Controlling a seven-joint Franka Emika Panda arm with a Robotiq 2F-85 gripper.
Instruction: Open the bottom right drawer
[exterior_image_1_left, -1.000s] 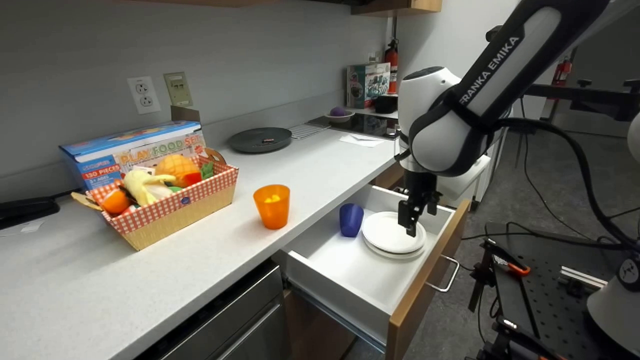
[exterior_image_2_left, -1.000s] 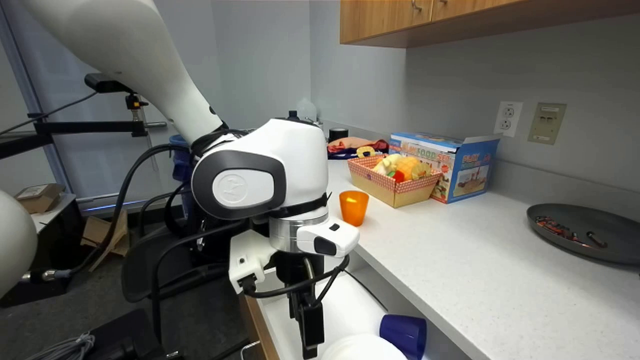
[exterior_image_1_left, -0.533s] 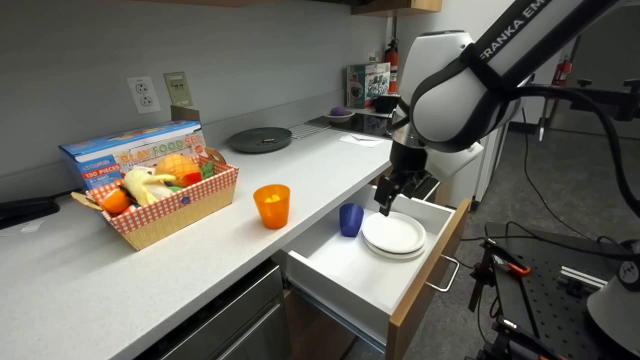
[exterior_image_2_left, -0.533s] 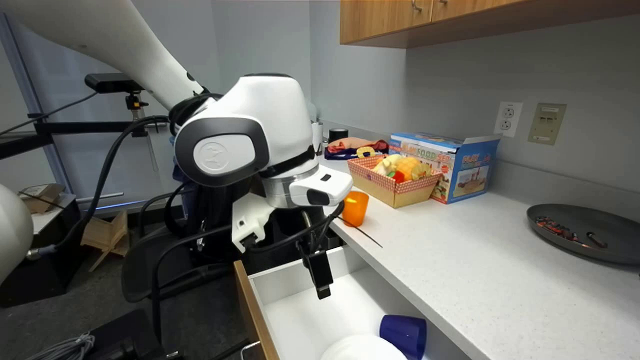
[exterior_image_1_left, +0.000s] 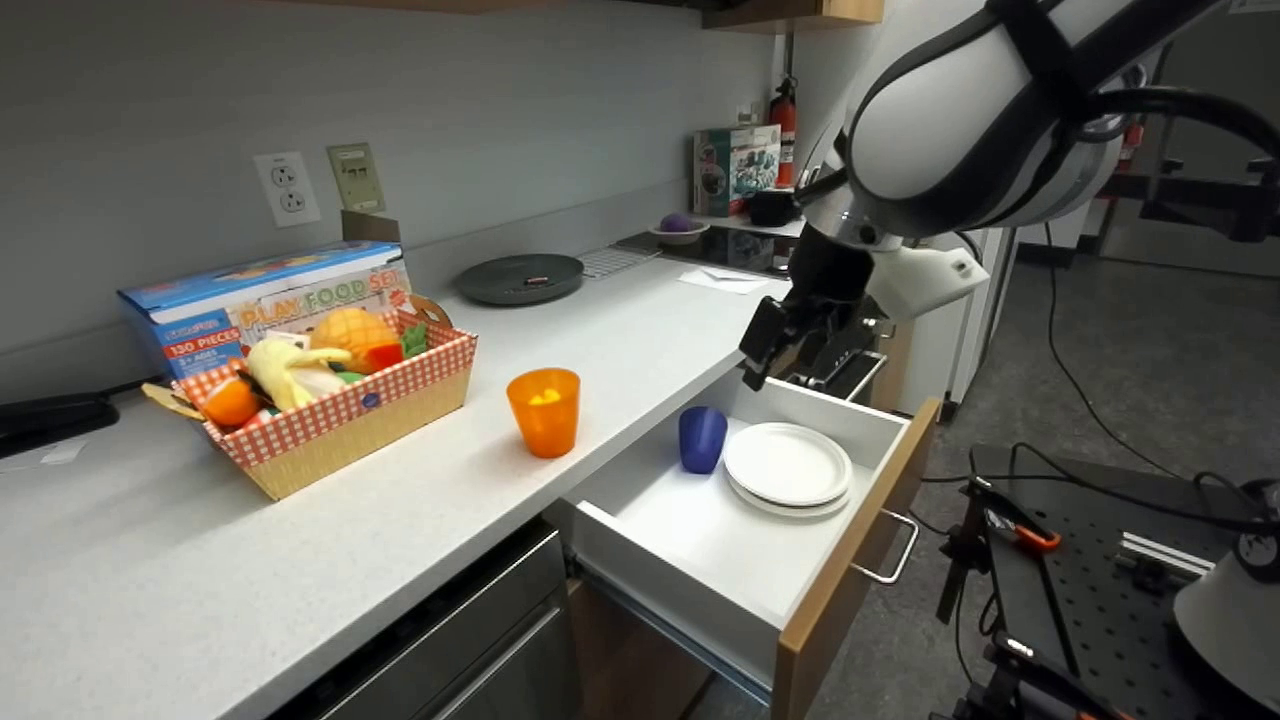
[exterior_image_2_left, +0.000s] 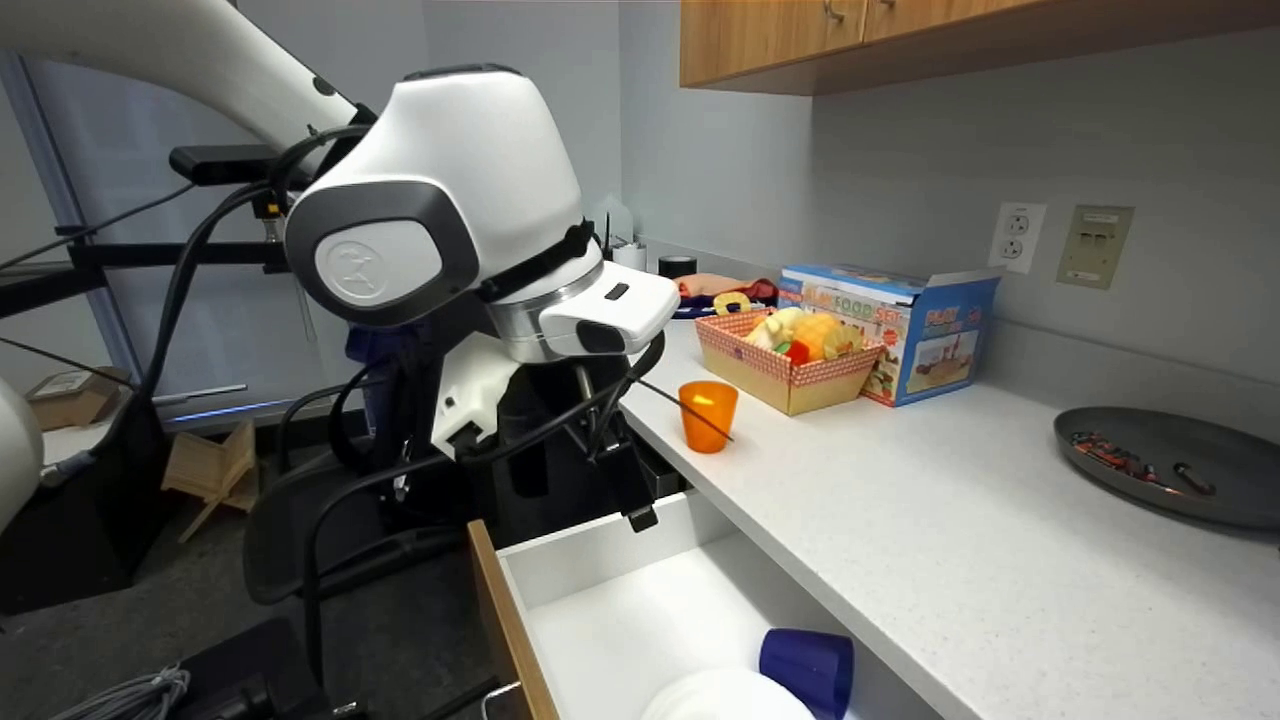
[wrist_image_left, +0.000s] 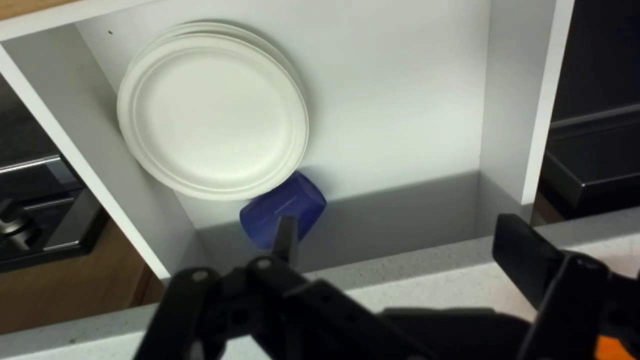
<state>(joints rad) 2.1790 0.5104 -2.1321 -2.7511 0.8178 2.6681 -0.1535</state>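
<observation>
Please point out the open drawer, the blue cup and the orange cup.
Open drawer (exterior_image_1_left: 705, 530), in an exterior view: bare floor.
Blue cup (wrist_image_left: 290, 201), in the wrist view: side.
Orange cup (exterior_image_1_left: 547, 427), in an exterior view: front wall.

The site is a kitchen, identified by its black cooktop (exterior_image_1_left: 747, 249), wall cabinets (exterior_image_2_left: 780, 42) and drawer (exterior_image_1_left: 690, 540) holding plates (exterior_image_1_left: 788, 463).

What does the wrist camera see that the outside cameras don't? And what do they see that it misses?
Only the wrist view shows a tiny dark spot on the floor of the drawer.

Only the exterior views show the silver handle, food basket, play food box, dark pan and wall outlet.

All share the open drawer, the top white plate and blue cup inside it, and the gripper. Probably the orange cup too: an orange bit shows in the wrist view's bottom right corner.
</observation>
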